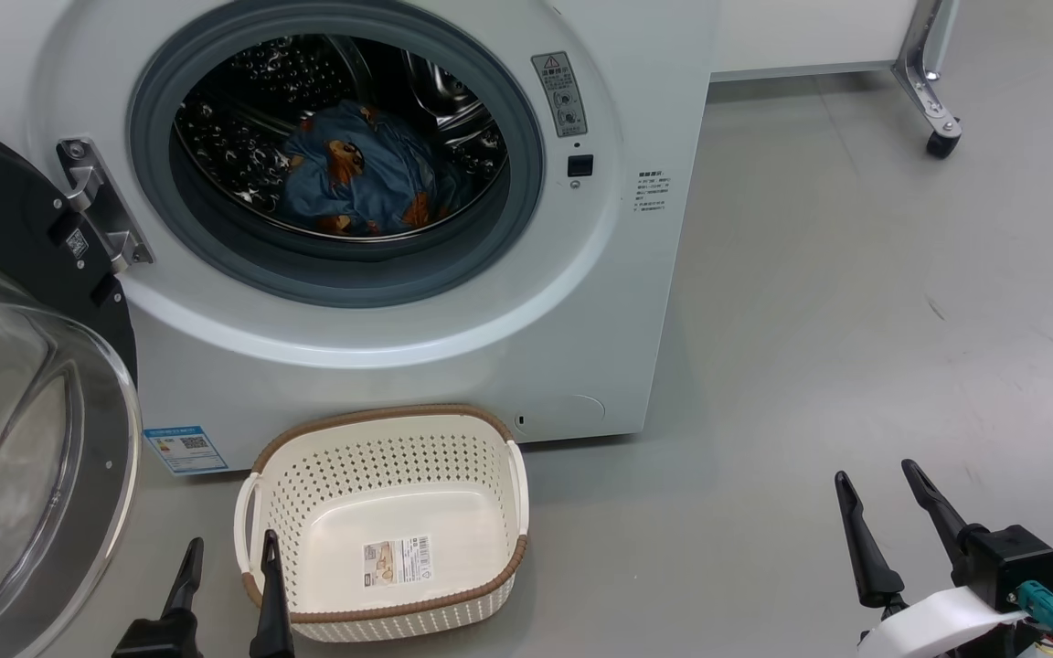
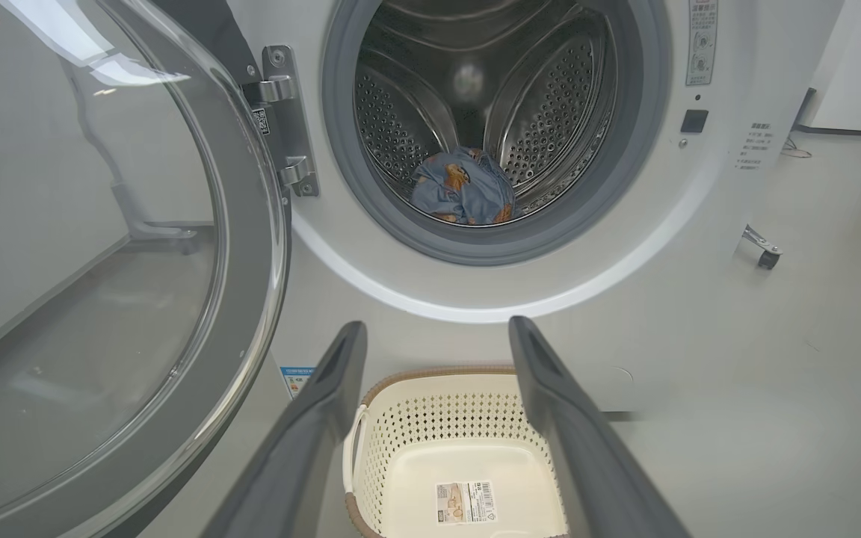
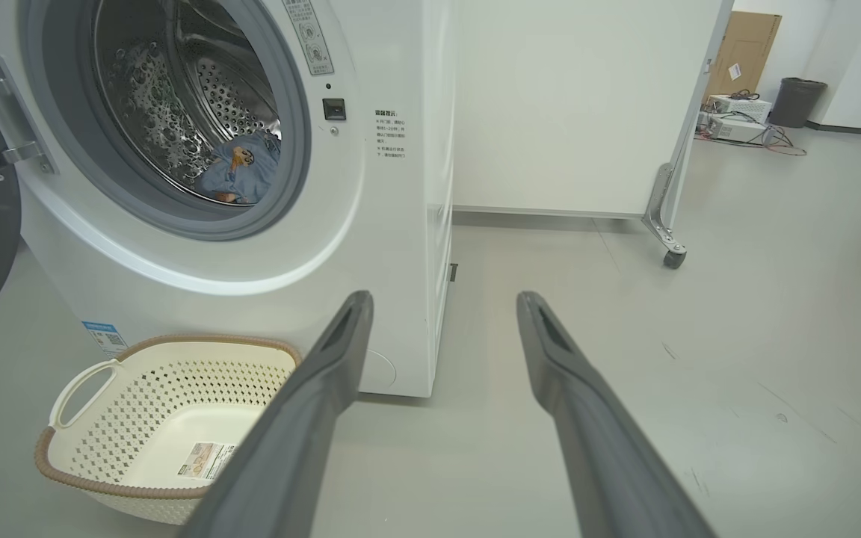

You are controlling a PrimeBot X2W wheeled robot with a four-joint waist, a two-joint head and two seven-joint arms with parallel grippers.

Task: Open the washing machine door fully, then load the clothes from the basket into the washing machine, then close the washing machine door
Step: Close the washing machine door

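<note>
loading looks finished — the one light blue bundle of clothes (image 1: 357, 169) lies in the steel drum (image 1: 243, 146) of the single washing machine (image 1: 398, 366), though i cannot tell how many garments it holds, and the one basket (image 1: 371, 416) sits empty on the floor (image 1: 810, 320) just before the machine. what remains, i judge, is closing the one washing machine door (image 1: 24, 439), swung wide at the left — that calls for a reach to its black rim (image 1: 5, 210) and a push round the hinge (image 1: 97, 206). both pairs, the left fingers (image 1: 272, 594) and the right fingers (image 1: 860, 535), stand apart and hold nothing.

White washing machine (image 1: 417, 366): smooth glossy front, shiny perforated steel drum (image 1: 234, 146), matt grey rubber gasket (image 1: 353, 274). Cream perforated plastic basket (image 1: 380, 457): brown woven-look rim. Blue clothes (image 1: 362, 174): soft cloth.
</note>
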